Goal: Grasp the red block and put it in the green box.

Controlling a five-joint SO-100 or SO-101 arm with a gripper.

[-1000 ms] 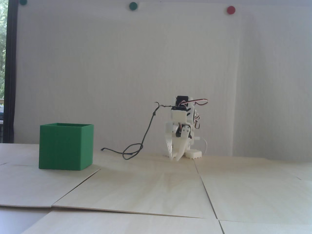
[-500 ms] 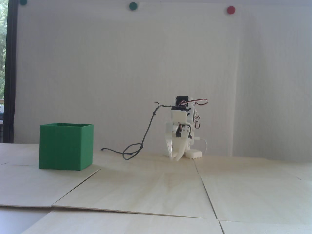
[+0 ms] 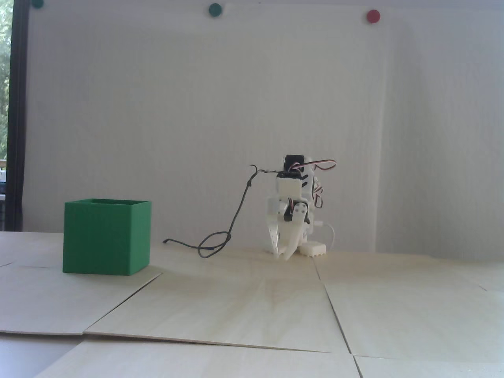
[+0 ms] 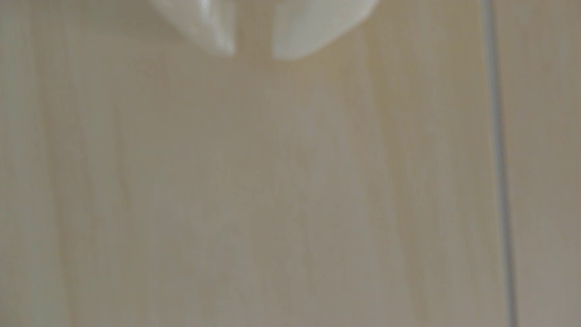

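In the fixed view the green box (image 3: 107, 236) stands on the tabletop (image 3: 252, 307) at the left, well apart from my hand (image 3: 284, 254) — which points down at the wood, right of a looped black cable (image 3: 214, 244). My fingertips (image 4: 224, 34) sit slightly parted, gripping nothing. I see no red block.

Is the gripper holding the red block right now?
No: in the wrist view the gripper shows a narrow empty gap between its fingertips, with only bare wooden table below it and no red block in sight.
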